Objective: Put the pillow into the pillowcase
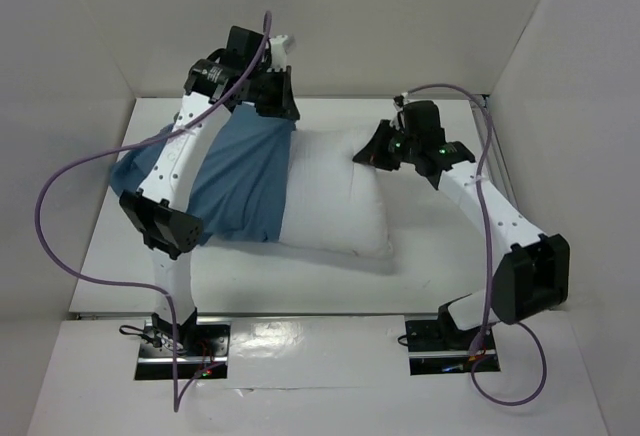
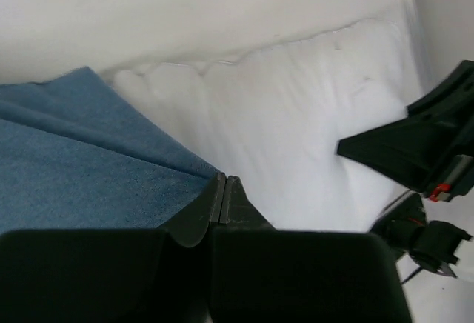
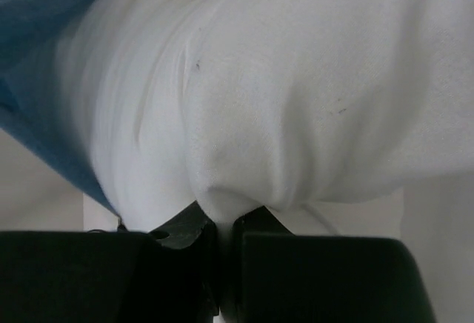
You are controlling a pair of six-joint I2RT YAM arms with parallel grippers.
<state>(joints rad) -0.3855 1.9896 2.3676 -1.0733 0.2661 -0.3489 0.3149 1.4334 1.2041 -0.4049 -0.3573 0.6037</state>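
The white pillow (image 1: 340, 196) is held up over the middle of the table. Its left part is inside the blue pillowcase (image 1: 240, 176), which spreads out to the left. My left gripper (image 1: 278, 106) is at the far edge of the pillowcase's opening. In the left wrist view it (image 2: 224, 182) is shut, with the blue cloth (image 2: 74, 167) ending at its tips and the pillow (image 2: 296, 115) beyond. My right gripper (image 1: 366, 151) is at the pillow's far right side. In the right wrist view it (image 3: 219, 219) is shut on a pinch of pillow fabric (image 3: 296, 101), with the pillowcase (image 3: 37, 12) at the left.
White walls (image 1: 350, 26) close in the table (image 1: 300, 281) at the back and both sides. Purple cables (image 1: 60, 186) loop off each arm. The right gripper's black body (image 2: 415, 145) shows at the right of the left wrist view.
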